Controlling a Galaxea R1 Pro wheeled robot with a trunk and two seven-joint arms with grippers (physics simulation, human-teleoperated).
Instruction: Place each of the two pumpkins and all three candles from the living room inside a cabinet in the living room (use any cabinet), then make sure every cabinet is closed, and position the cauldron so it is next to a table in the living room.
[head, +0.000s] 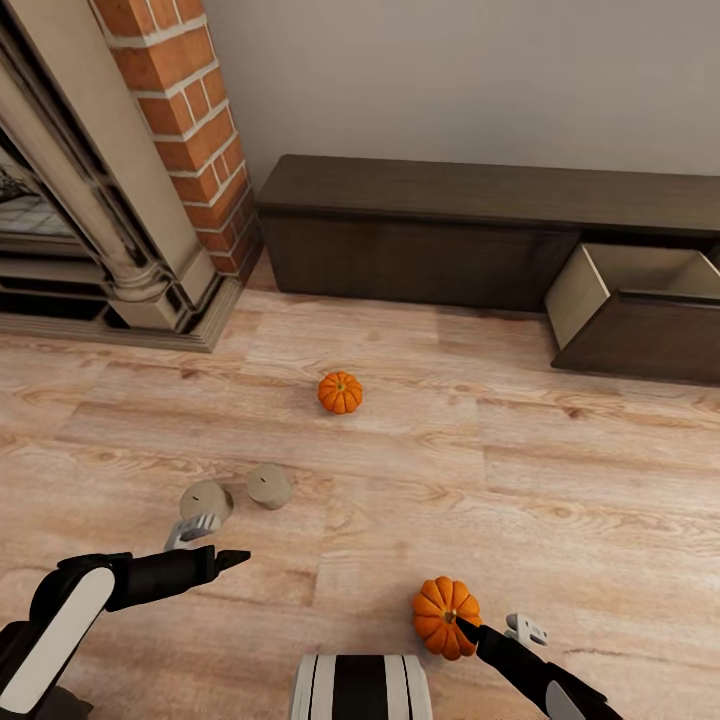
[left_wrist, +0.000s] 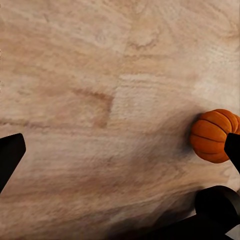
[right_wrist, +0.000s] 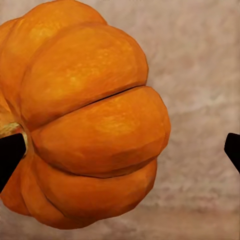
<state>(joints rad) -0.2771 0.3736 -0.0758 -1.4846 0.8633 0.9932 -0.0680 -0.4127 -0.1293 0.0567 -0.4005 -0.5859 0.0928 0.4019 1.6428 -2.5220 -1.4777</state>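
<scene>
Bare plank floor (head: 560, 470), unlabelled pumpkin (head: 446, 617), perhaps unheld

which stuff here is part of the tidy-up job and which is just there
Job: near pumpkin at the right gripper; far pumpkin; two candles; cabinet with open drawer.
Just there: fireplace; wood floor.

Left gripper (head: 205, 540) open, arm low and extended. Right gripper (head: 490, 625) open (one finger against the near pumpkin (head: 446, 617)), unclosed.
</scene>
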